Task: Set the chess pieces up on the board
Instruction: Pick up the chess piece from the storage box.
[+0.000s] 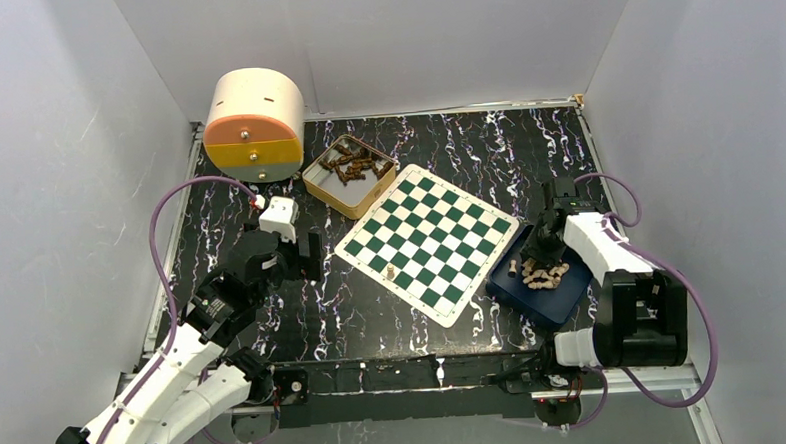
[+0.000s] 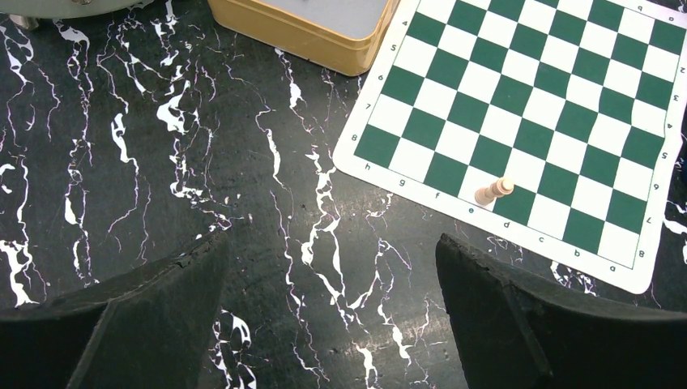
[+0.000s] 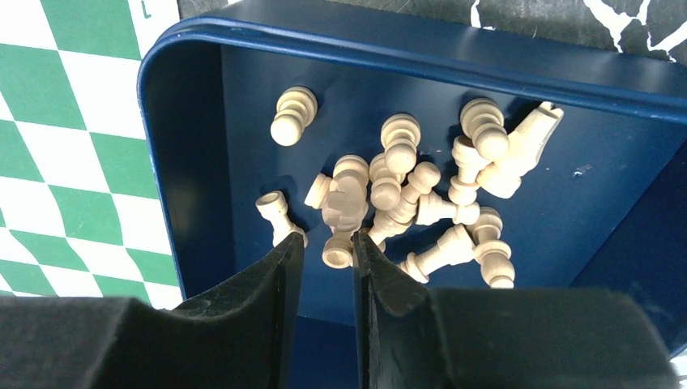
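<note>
The green-and-white board (image 1: 428,242) lies tilted at the table's middle. One tan chess piece (image 1: 388,271) is on it near its front edge, and in the left wrist view this piece (image 2: 493,191) leans on a white square. Several more tan chess pieces (image 3: 405,194) lie heaped in the dark blue tray (image 3: 405,53) right of the board. My right gripper (image 3: 324,239) reaches down into that heap, its jaws narrow, with one piece's round base (image 3: 339,250) between the tips, touching the right finger with a gap at the left one. My left gripper (image 2: 332,243) hovers wide open over bare table left of the board.
A tan tin (image 1: 349,174) holding dark brown pieces sits behind the board's left corner. A cream and orange round box (image 1: 255,125) stands at the back left. White walls enclose the table. The blue tray (image 1: 548,305) touches the board's right edge.
</note>
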`<control>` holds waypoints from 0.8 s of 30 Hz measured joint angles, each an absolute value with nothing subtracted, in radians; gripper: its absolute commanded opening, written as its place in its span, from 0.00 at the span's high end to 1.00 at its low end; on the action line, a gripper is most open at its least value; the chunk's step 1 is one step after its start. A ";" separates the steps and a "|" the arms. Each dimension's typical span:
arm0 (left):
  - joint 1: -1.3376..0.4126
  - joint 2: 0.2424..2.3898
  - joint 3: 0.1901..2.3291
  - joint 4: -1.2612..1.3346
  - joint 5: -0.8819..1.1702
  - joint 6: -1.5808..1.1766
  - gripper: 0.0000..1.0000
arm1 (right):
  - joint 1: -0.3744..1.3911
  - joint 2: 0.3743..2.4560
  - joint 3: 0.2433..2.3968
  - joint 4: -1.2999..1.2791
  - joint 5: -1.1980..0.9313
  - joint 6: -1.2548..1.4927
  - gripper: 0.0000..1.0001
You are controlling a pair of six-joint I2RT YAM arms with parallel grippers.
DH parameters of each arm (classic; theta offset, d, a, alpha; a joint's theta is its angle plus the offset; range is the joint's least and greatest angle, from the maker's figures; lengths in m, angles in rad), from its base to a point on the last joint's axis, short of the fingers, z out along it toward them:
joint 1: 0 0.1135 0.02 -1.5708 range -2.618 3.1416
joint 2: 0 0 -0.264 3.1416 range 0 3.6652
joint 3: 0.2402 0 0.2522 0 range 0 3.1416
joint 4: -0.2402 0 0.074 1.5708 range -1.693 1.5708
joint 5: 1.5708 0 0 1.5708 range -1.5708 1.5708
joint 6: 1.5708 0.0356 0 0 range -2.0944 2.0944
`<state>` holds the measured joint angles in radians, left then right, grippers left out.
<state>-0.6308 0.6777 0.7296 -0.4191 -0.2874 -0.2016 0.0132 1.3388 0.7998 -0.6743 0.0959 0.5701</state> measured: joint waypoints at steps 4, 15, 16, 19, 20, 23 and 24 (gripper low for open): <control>-0.631 0.678 0.730 -0.419 -0.287 -0.202 0.05 | 0.013 1.347 0.794 -0.666 0.094 0.569 0.65; -0.631 0.678 0.729 -0.419 -0.287 -0.202 0.05 | 0.013 1.367 0.789 -0.664 0.094 0.567 0.72; -0.630 0.678 0.729 -0.419 -0.287 -0.202 0.05 | 0.013 1.367 0.789 -0.664 0.094 0.567 0.73; -0.631 0.678 0.728 -0.419 -0.287 -0.202 0.05 | 0.013 1.367 0.789 -0.663 0.094 0.566 0.77; -0.630 0.678 0.728 -0.419 -0.287 -0.202 0.05 | 0.013 1.367 0.789 -0.663 0.094 0.564 0.78; -0.631 0.678 0.728 -0.419 -0.287 -0.202 0.05 | 0.013 1.367 0.789 -0.664 0.093 0.562 0.78; -0.631 0.678 0.728 -0.419 -0.287 -0.202 0.05 | 0.013 1.367 0.789 -0.666 0.093 0.561 0.78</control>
